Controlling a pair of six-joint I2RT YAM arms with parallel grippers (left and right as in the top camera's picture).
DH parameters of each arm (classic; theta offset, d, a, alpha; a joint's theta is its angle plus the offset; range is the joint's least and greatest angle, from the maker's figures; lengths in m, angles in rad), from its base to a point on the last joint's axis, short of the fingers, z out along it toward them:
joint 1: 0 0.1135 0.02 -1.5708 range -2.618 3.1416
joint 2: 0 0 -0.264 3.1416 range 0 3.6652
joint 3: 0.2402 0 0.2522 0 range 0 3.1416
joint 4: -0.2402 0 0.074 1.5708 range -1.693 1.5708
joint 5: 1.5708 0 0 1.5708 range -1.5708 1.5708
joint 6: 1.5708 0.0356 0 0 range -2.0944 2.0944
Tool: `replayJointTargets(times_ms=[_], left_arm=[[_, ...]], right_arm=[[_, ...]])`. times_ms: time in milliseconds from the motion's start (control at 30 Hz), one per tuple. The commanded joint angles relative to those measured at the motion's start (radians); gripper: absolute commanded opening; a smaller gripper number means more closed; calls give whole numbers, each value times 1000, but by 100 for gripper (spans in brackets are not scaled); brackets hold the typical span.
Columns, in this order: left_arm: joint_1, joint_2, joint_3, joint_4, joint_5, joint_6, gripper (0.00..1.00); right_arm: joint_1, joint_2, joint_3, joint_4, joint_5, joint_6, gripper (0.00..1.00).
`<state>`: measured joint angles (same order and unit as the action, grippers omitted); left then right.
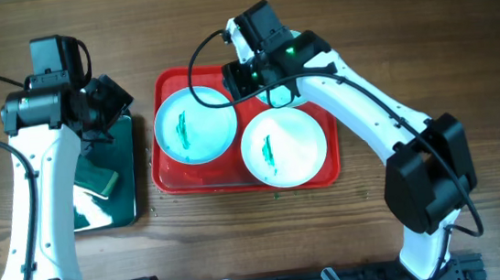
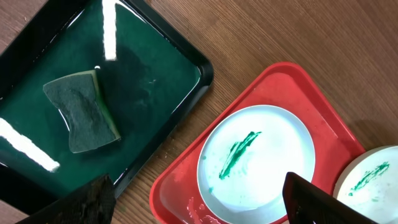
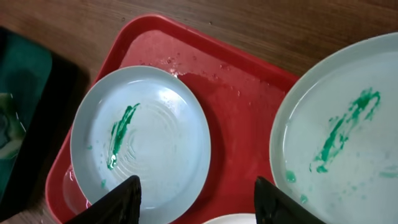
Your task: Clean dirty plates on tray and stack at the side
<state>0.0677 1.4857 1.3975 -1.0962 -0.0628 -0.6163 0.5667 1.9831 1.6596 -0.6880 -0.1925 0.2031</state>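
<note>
Overhead: looks down on a brown wood-grain table (image 1: 458, 10) with the red tray (image 1: 164, 180) near the middle, long axis left to right across the picture. Finds three plates on it: left plate (image 1: 195, 124) filling the left half, front-right plate (image 1: 283, 146) in the right half toward the arm bases, third plate (image 1: 284, 96) at the back right, mostly hidden under the right gripper (image 1: 267, 79). Takes direction from the teal-green smear (image 1: 181, 128) on each round face, a thin streak running roughly front to back with a slight tilt. Puts the left gripper (image 1: 104, 108) over the back edge of a black basin (image 1: 132, 202) with green inside, just left of the tray, with a dark green sponge (image 1: 97, 179) in it. Left wrist: catches both dark fingers (image 2: 87, 202) at the bottom corners, spread wide and gripping nothing, above the wood strip between basin and tray, sponge lying at an angle. Right wrist: shows fingers (image 3: 118, 202) likewise set wide, holding nothing, over the wet red tray floor between the left plate and a nearer, larger-looking plate at right; cannot tell for certain which plate. Picks up water drops on the tray and white glare off the basin.
</note>
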Motion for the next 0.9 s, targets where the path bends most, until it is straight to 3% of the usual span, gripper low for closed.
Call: replayJointTargets(times_ms=[0, 733, 867], left_arm=[[3, 3, -34, 0, -18, -21, 82], [5, 3, -131, 29, -66, -25, 78], [7, 3, -164, 30, -75, -46, 74]], right_arm=[[26, 58, 16, 36, 61, -27, 52], [62, 285, 16, 25, -11, 59, 35], [72, 285, 14, 21, -8, 182, 20]])
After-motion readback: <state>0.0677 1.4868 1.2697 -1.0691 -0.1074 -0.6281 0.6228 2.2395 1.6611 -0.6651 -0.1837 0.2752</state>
